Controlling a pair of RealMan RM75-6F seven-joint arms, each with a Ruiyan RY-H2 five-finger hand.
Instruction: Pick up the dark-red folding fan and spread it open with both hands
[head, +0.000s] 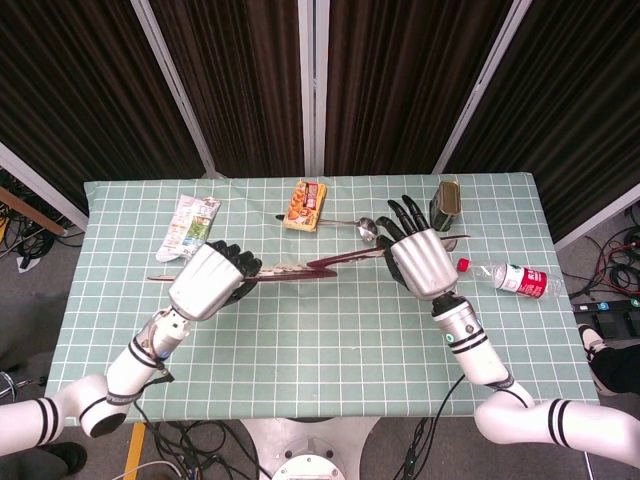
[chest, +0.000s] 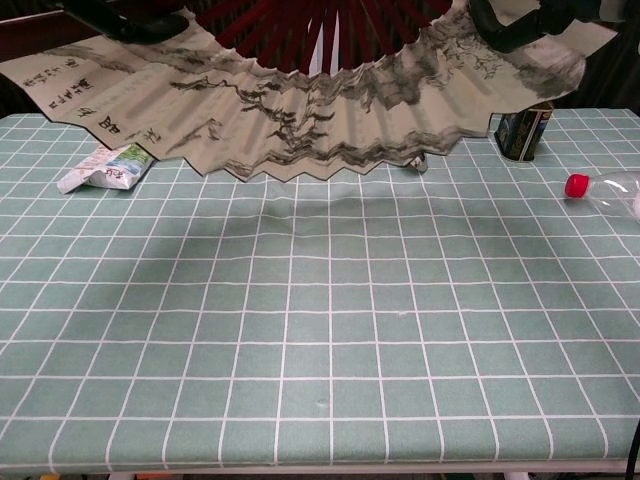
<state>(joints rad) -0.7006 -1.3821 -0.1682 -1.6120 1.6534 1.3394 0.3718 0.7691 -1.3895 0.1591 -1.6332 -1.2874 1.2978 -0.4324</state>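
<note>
The dark-red folding fan (chest: 330, 110) hangs above the table, spread wide, its beige paper showing an ink landscape and its red ribs (chest: 320, 22) meeting at the top. In the head view the fan (head: 300, 268) shows edge-on as a thin red line between both hands. My left hand (head: 210, 281) grips its left end; dark fingers (chest: 135, 18) show at the top left of the chest view. My right hand (head: 420, 257) holds the right end with its fingers fanned upward, and its fingers (chest: 505, 25) show at the top right of the chest view.
On the green checked table (head: 320, 340) lie a white snack packet (head: 188, 228), an orange packet (head: 304, 205), a metal ladle (head: 366, 228), a dark can (head: 446, 205) and a plastic bottle with a red cap (head: 512, 278). The fan partly covers the packet (chest: 105, 170) and the can (chest: 522, 132).
</note>
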